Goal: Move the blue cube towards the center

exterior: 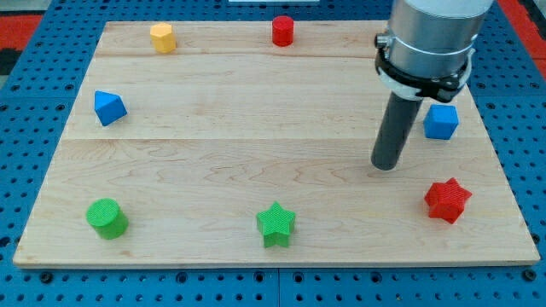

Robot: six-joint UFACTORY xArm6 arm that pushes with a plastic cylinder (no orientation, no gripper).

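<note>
The blue cube (441,122) sits near the wooden board's right edge, in its upper half. My tip (386,165) rests on the board just left of the cube and a little below it, with a small gap between them. The rod rises from the tip to the grey arm body at the view's top right, which covers the board's top right corner.
A blue triangular block (109,107) sits at the left. A yellow block (163,37) and a red cylinder (283,31) stand along the top edge. A green cylinder (107,217), a green star (275,224) and a red star (448,200) lie along the bottom.
</note>
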